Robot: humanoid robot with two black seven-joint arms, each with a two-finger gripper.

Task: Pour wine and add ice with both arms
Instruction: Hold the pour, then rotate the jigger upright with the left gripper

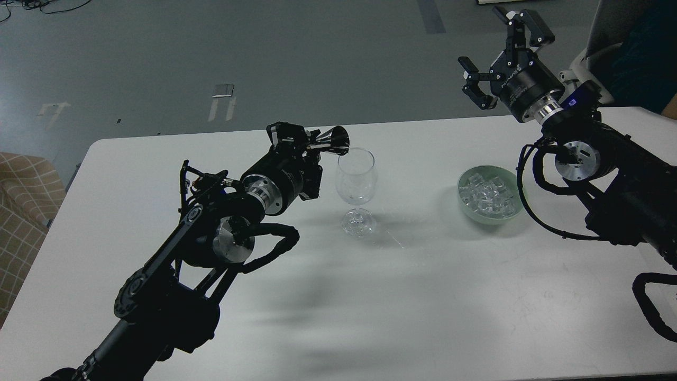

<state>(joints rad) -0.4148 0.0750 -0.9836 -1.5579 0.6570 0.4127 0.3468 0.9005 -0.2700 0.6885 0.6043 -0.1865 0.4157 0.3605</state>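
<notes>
The grey floor (pixel 264 58) fills the far part of the room, with pale tape marks (pixel 222 100) on it and a checked beige seat (pixel 24 211) at the left edge. In front of it lies the white counter (pixel 396 296) – wide, mostly bare, with soft shadows of the arms across its middle.

The left arm (pixel 174 275) reaches in from the lower left over the counter. Its left tool (pixel 307 145) is clenched on a small shiny metal cup (pixel 330 141), which is tipped sideways with its flared mouth just at the rim of the wine glass (pixel 357 188). The glass stands upright near the counter's middle; I cannot tell if any liquid is in it.

The right arm (pixel 619 174) comes from the right, and the right tool (pixel 502 55) is raised above the counter's far edge, fingers spread apart, grasping nothing.

The ice (pixel 489 197) – many clear cubes – lies in a pale green bowl (pixel 515 214), right of the glass, below the right tool and well apart from it.
</notes>
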